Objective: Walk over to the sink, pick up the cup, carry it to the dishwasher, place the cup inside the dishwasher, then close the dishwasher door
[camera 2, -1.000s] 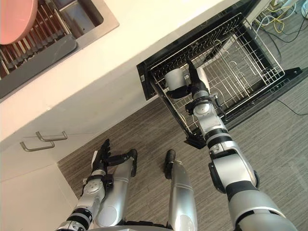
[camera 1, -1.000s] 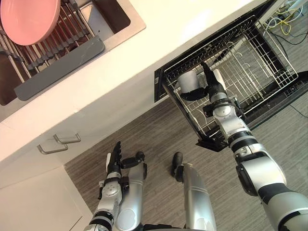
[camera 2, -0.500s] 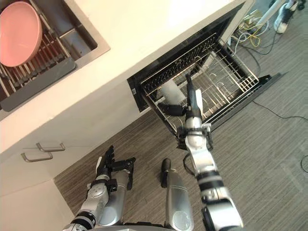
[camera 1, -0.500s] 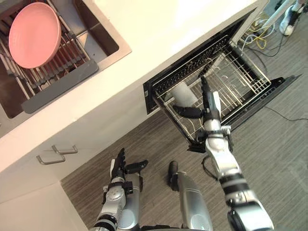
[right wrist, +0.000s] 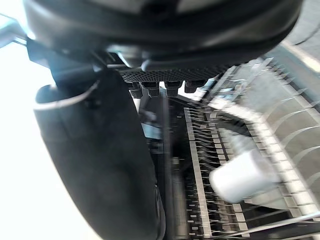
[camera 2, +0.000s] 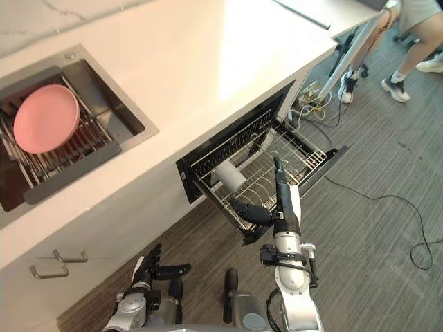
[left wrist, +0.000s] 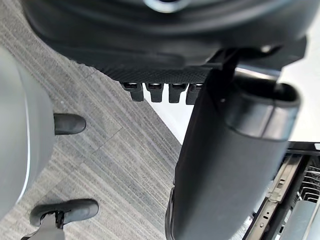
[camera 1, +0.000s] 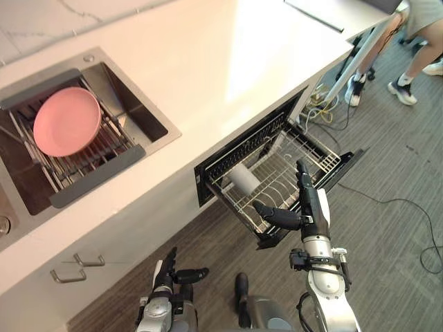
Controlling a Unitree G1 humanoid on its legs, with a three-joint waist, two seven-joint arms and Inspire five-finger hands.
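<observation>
The white cup (camera 1: 243, 178) lies on its side in the dishwasher rack (camera 1: 313, 156). The right hand (camera 1: 308, 209), fingers straight, hovers just near of it. The left hand (camera 1: 166, 272) hangs low, fingers spread.

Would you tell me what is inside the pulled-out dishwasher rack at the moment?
A white cup lies on its side in the wire rack, near the counter. Whatever sits further in, beneath the counter, is covered.
</observation>
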